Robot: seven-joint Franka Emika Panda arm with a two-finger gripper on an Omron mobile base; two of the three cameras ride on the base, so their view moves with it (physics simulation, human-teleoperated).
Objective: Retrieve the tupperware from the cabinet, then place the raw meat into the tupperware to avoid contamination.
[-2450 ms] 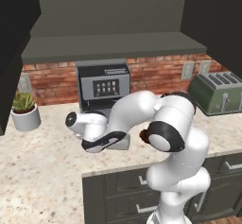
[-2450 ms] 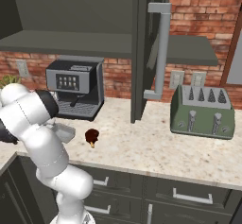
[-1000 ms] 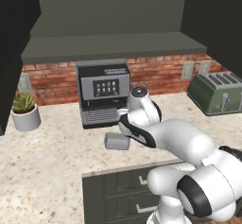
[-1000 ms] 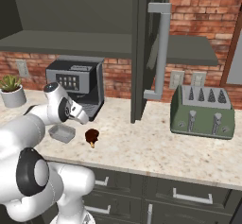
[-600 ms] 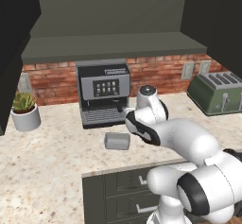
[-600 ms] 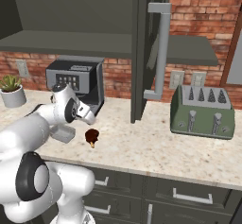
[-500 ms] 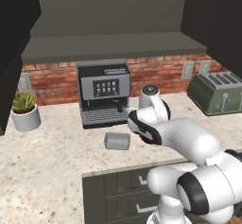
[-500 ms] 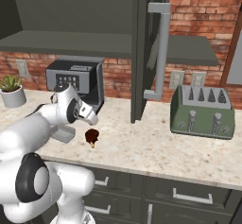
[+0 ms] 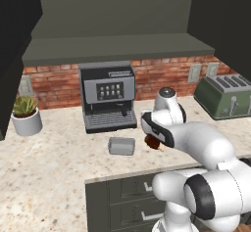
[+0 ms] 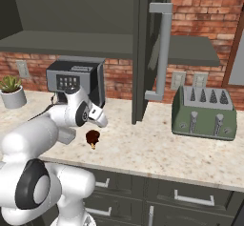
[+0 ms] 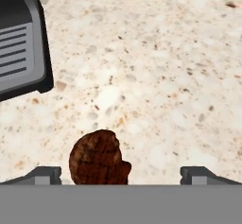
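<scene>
The raw meat [image 9: 153, 142], a dark reddish-brown drumstick, lies on the speckled counter [image 9: 59, 177] just right of the tupperware [image 9: 121, 146], a low grey container resting in front of the coffee machine. My gripper [image 11: 122, 175] hangs open right above the meat [image 11: 99, 158], its two fingertips [image 11: 45, 175] spread wide on either side and not touching it. From the right base view the meat [image 10: 92, 137] sits under my white hand. The cabinet [image 10: 147, 44] above stands with its doors open.
A black coffee machine [image 9: 108, 96] stands at the brick wall, its base [image 11: 21, 43] close to the meat. A green-grey toaster [image 10: 205, 113] sits to the right and a potted plant [image 9: 25, 114] to the left. The open cabinet door hangs over the counter.
My arm has swung right, away from the tupperware on the counter, and the open hand has come down over the meat. The tupperware and meat have not moved.
</scene>
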